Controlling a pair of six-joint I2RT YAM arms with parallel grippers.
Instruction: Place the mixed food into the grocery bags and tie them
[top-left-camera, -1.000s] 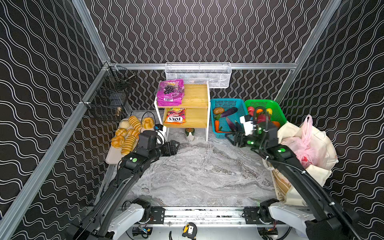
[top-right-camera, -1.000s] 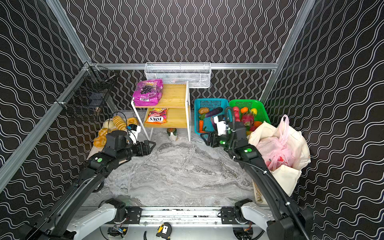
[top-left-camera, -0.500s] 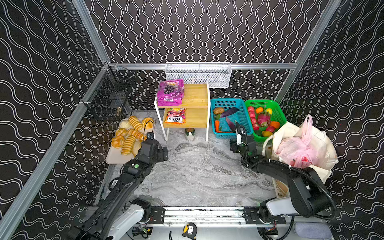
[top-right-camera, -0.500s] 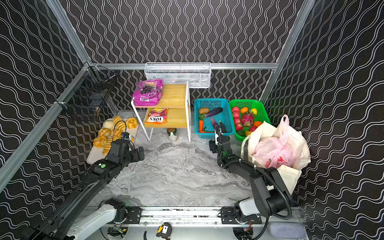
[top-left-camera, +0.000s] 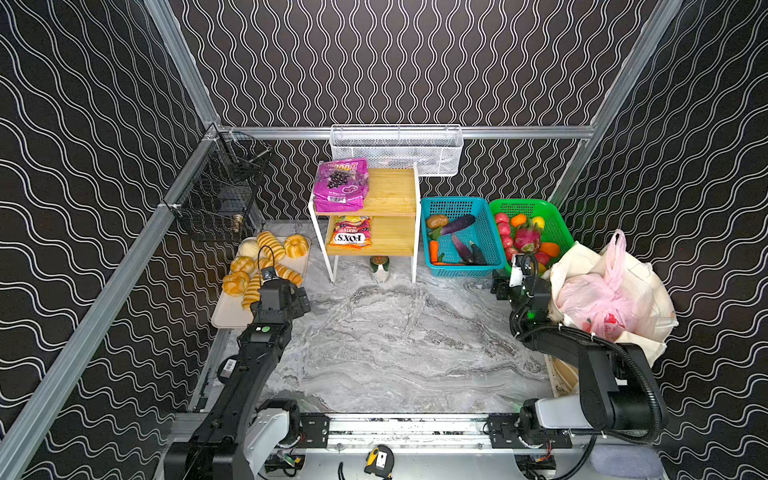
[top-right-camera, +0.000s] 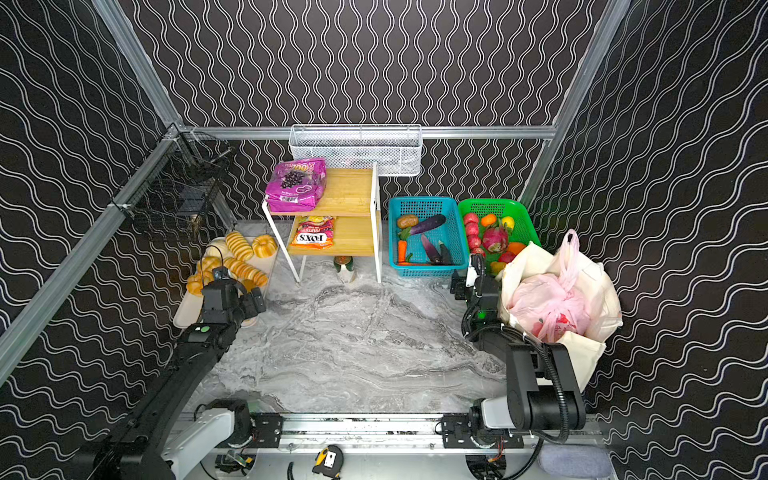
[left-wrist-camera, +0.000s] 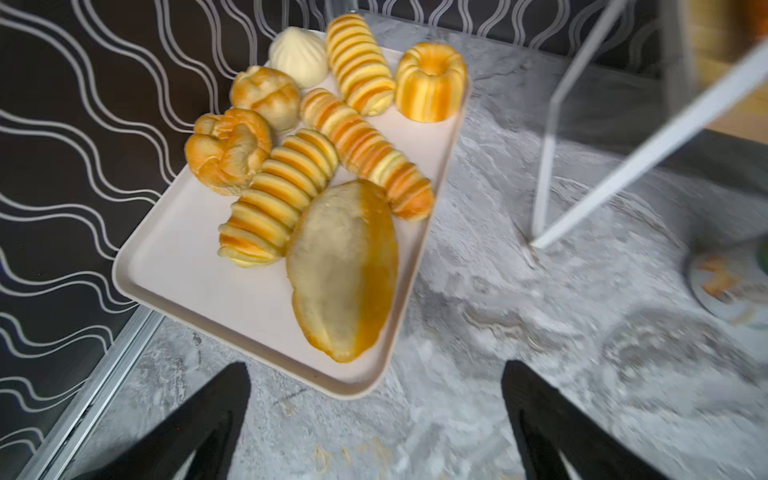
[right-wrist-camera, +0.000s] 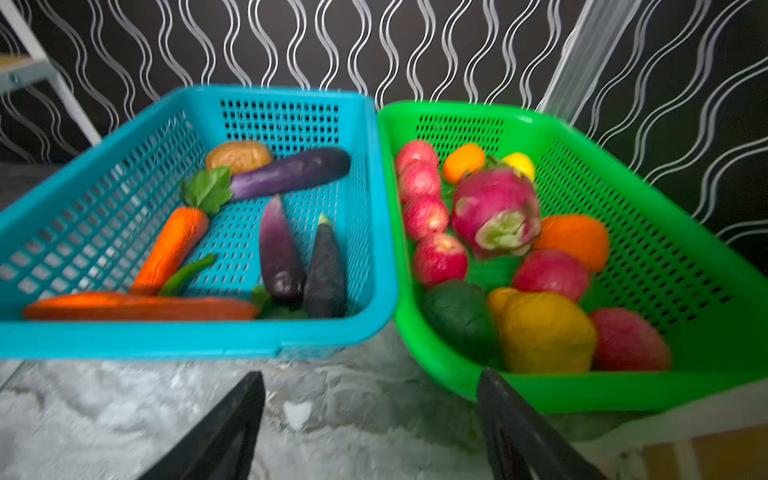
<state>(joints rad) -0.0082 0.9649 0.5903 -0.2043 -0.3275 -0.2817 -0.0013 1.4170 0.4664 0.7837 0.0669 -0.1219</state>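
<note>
On the grey marble tabletop (top-left-camera: 395, 353), the left gripper (left-wrist-camera: 374, 415) stands wide and empty before the bread tray (left-wrist-camera: 187, 270), middle left. The right gripper (right-wrist-camera: 374, 424), also wide and empty, faces the blue basket (right-wrist-camera: 166, 340) and green basket (right-wrist-camera: 623, 390); beside it, middle right, the cream tote (top-left-camera: 654, 295) holds the pink bag (top-left-camera: 582, 295).

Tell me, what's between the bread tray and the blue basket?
The wooden shelf rack, with the magenta snack pouch on top, stands between the bread tray and the blue basket. Both top views show it.
</note>
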